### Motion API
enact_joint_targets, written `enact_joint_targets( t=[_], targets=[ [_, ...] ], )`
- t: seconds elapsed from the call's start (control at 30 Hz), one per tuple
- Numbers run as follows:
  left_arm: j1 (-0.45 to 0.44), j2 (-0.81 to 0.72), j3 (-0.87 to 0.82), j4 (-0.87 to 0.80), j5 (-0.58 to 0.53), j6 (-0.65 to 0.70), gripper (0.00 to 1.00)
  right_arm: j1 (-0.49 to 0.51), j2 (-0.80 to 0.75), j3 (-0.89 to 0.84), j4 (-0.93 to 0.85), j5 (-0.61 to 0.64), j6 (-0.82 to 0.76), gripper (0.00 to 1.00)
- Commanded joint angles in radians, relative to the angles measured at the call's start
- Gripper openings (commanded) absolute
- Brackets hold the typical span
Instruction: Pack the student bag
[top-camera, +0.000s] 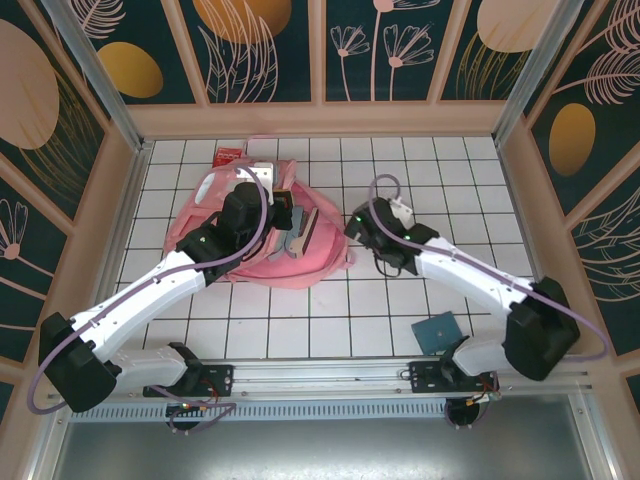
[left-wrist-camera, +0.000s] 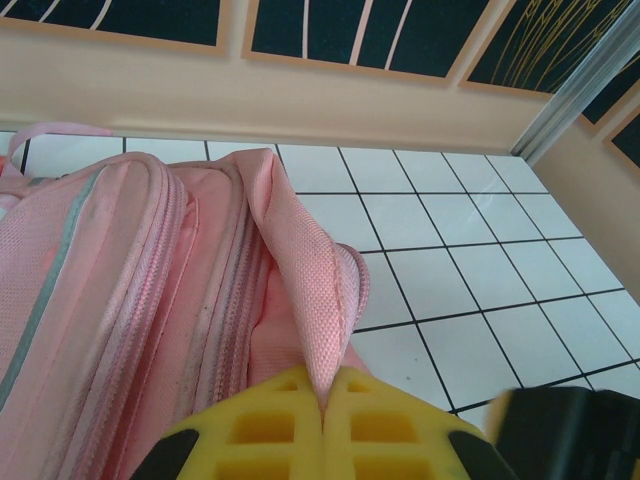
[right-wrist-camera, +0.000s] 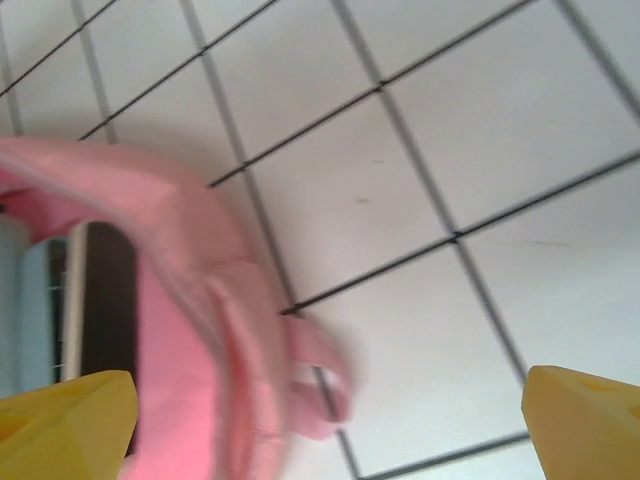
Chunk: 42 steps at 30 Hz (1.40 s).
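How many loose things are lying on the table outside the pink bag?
2. A small red item lies just beyond the bag, near the back wall; a dark teal square lies at the front, beside the right arm. The arms may hide others.

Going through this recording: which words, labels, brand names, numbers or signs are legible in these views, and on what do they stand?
No text is legible in any view.
Red packet beyond the student bag: any print is too small to read.
Teal square item near the right arm's base: no marks can be made out.
Books inside the bag: covers too small to read.
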<state>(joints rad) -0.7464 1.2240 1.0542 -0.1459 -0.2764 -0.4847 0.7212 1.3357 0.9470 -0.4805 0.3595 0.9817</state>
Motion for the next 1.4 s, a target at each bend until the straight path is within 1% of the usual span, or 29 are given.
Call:
enact_joint_targets(
  t=[0.0, 0.13, 0.27, 0.3, 0.37, 0.43, 0.57, 0.67, 0.83, 0.93, 1.1, 1.2, 1.27, 1.37],
  targets=[
    [-0.01, -0.033, 0.006, 0.132, 0.019, -0.005, 0.02, -0.043, -0.119, -0.093, -0.119, 0.023, 0.086, 0.99],
    [-0.01, -0.045, -0.014, 0.154, 0.018, -0.003, 0.02, -0.118, -0.275, -0.215, -0.175, -0.028, 0.139, 0.99],
    [-0.01, -0.042, -0.02, 0.158, 0.017, -0.001, 0.02, -0.168, -0.386, -0.291, -0.253, -0.036, 0.175, 0.99],
    [-0.01, -0.04, -0.02, 0.158, 0.016, -0.002, 0.02, -0.168, -0.4, -0.303, -0.272, -0.04, 0.182, 0.99],
    [-0.01, -0.037, -0.023, 0.16, 0.016, -0.001, 0.02, -0.22, -0.415, -0.321, -0.316, -0.066, 0.186, 0.99],
    [-0.009, -0.037, -0.025, 0.161, 0.013, -0.001, 0.02, -0.243, -0.414, -0.326, -0.359, -0.08, 0.188, 0.99],
    [-0.01, -0.036, -0.026, 0.162, 0.009, 0.001, 0.02, -0.252, -0.415, -0.335, -0.461, -0.071, 0.252, 0.99],
    [-0.009, -0.038, -0.034, 0.175, 0.012, 0.0, 0.02, -0.254, -0.434, -0.36, -0.512, -0.083, 0.327, 0.99],
    [-0.01, -0.037, -0.034, 0.175, 0.015, 0.0, 0.02, -0.253, -0.494, -0.385, -0.536, -0.101, 0.413, 0.99],
    [-0.01, -0.039, -0.034, 0.174, 0.014, 0.0, 0.02, -0.261, -0.514, -0.396, -0.538, -0.099, 0.453, 0.99],
    [-0.01, -0.044, -0.033, 0.174, 0.019, -0.003, 0.02, -0.278, -0.499, -0.454, -0.489, -0.145, 0.483, 0.99],
    [-0.01, -0.044, -0.033, 0.172, 0.022, -0.003, 0.02, -0.282, -0.492, -0.479, -0.444, -0.151, 0.484, 0.99],
    [-0.01, -0.044, -0.034, 0.173, 0.023, -0.003, 0.02, -0.288, -0.487, -0.503, -0.385, -0.163, 0.468, 0.99],
    [-0.01, -0.041, -0.031, 0.171, 0.025, -0.003, 0.02, -0.298, -0.454, -0.557, -0.234, -0.23, 0.424, 0.99]
  ],
)
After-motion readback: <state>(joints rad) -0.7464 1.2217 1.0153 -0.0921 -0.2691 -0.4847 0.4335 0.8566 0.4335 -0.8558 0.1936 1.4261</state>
